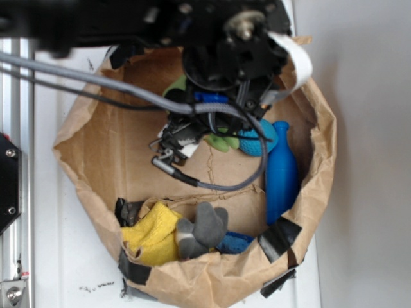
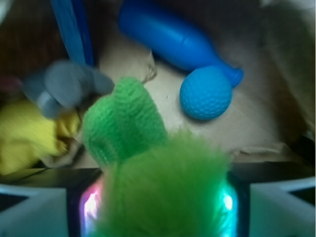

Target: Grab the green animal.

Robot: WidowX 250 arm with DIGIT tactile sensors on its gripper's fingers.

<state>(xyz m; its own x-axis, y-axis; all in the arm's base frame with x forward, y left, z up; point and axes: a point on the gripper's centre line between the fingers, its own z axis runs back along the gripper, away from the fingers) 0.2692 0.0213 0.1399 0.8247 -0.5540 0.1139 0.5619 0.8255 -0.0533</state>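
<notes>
The green animal fills the space between my gripper's two glowing pads. Its fuzzy lime body is pressed against both pads, and one knitted leg sticks out ahead. From outside, only a bit of the green animal shows under the black arm. There the gripper hangs inside the paper bag, mostly hidden by its own body and cables. The jaws are shut on the toy.
A teal dimpled ball and a blue bowling pin lie just beyond the toy. A grey plush and a yellow cloth sit at the near wall. The crumpled brown bag wall rings everything.
</notes>
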